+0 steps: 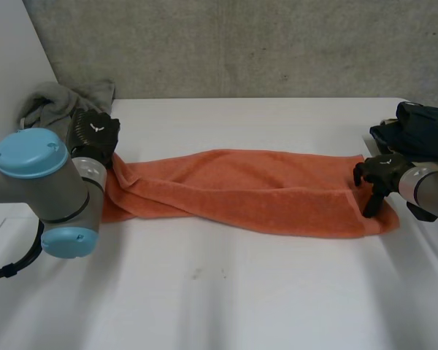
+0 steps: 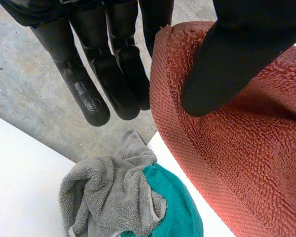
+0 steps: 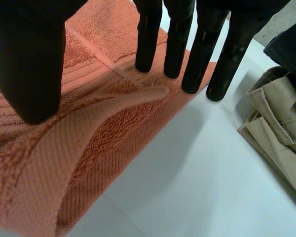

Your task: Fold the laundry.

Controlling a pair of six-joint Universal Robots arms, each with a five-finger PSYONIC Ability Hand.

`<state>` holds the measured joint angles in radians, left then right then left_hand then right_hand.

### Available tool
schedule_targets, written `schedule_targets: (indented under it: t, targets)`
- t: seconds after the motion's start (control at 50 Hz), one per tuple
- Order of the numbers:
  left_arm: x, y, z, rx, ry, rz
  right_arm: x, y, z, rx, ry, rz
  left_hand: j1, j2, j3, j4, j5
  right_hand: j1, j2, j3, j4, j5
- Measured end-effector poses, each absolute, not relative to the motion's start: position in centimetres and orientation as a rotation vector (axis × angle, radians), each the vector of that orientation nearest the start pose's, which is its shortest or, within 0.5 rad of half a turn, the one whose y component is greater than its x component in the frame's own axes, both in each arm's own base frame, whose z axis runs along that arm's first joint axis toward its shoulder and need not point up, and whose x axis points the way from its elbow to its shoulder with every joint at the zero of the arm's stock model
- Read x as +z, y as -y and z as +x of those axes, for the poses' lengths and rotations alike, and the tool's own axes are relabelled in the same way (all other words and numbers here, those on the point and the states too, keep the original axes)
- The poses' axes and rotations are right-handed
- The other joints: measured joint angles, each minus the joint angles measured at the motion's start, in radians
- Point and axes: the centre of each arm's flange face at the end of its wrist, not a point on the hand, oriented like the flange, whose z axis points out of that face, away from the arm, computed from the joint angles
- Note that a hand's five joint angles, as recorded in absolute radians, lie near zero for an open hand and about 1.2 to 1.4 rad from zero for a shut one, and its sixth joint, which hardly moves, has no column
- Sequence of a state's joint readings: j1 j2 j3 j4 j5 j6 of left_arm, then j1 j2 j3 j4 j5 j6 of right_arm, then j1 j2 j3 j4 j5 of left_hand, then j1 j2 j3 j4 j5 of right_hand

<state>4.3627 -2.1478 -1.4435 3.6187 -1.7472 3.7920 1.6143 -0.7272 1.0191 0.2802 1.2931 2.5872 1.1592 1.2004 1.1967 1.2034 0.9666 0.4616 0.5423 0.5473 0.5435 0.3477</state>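
Head view: we log a long orange terry towel (image 1: 241, 189) stretched across the middle of the frame on the white table (image 1: 226, 292), with its 2 ends at the 2 hands. The left hand (image 1: 95, 135) sits at centre left, where the towel's end bunches and rises to it. The right hand (image 1: 379, 179) is at centre right, fingers down on the flat end near the corner. At upper left lies a crumpled grey cloth heap (image 1: 58, 98), and at the right edge a dark navy folded garment (image 1: 416, 127).

Left wrist view adds the grasp. The towel's hemmed edge stands up between the straight fingers (image 2: 89, 84) and the thumb, which presses into the pile side. We read this as a pinch on the towel. Beyond the fingertips is the grey heap, and this view adds a teal cloth (image 2: 175, 210) tucked against it.

Right wrist view adds the contact. The fingers (image 3: 148, 39) are straight and spread, with their tips planted along the towel's short edge. We cannot tell whether the outermost tip is on the edge or just past it. The thumb rests on the towel apart from the fingers, with 1 raised ridge of cloth between them. The hand is released, pressing rather than grasping. Beside the fingers this view adds a beige folded garment (image 3: 276, 123) next to the navy one.
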Motion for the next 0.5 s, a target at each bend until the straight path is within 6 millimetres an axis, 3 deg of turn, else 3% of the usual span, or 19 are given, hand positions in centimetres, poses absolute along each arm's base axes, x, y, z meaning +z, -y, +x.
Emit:
schedule_targets:
  t: [0.04,0.06,0.16,0.4,0.42,0.5]
  targets:
    - [18.0,35.3,-25.1,-1.981,-1.821,0.790,13.2,40.7,17.4,-1.539,-2.554,-1.004,0.000,0.000,0.000,0.000,0.000,0.000,0.000,0.000,0.000,0.000]
    - [18.0,35.3,-25.1,-1.980,-1.822,0.791,13.1,40.8,17.3,-1.538,-2.555,-1.003,0.000,0.000,0.000,0.000,0.000,0.317,0.369,0.364,0.358,0.348]
    - [17.9,35.2,-25.1,-1.978,-1.825,0.795,12.8,40.9,17.2,-1.550,-2.551,-1.006,0.000,0.000,0.000,0.000,0.000,0.528,0.603,0.629,0.634,0.612]
    - [18.1,34.9,-25.0,-1.979,-1.824,0.795,13.2,41.2,17.2,-1.609,-2.531,-1.021,0.000,0.000,0.000,0.000,0.000,0.528,0.620,0.634,0.645,0.622]
    - [18.2,34.9,-25.0,-1.979,-1.824,0.795,13.5,41.1,17.2,-1.618,-2.528,-1.021,0.000,0.000,0.000,0.000,0.000,0.382,0.440,0.453,0.460,0.478]
    - [18.3,34.8,-24.9,-1.980,-1.823,0.793,14.5,40.9,17.3,-1.642,-2.516,-1.018,0.000,0.000,0.000,0.000,0.000,0.182,0.203,0.199,0.206,0.244]
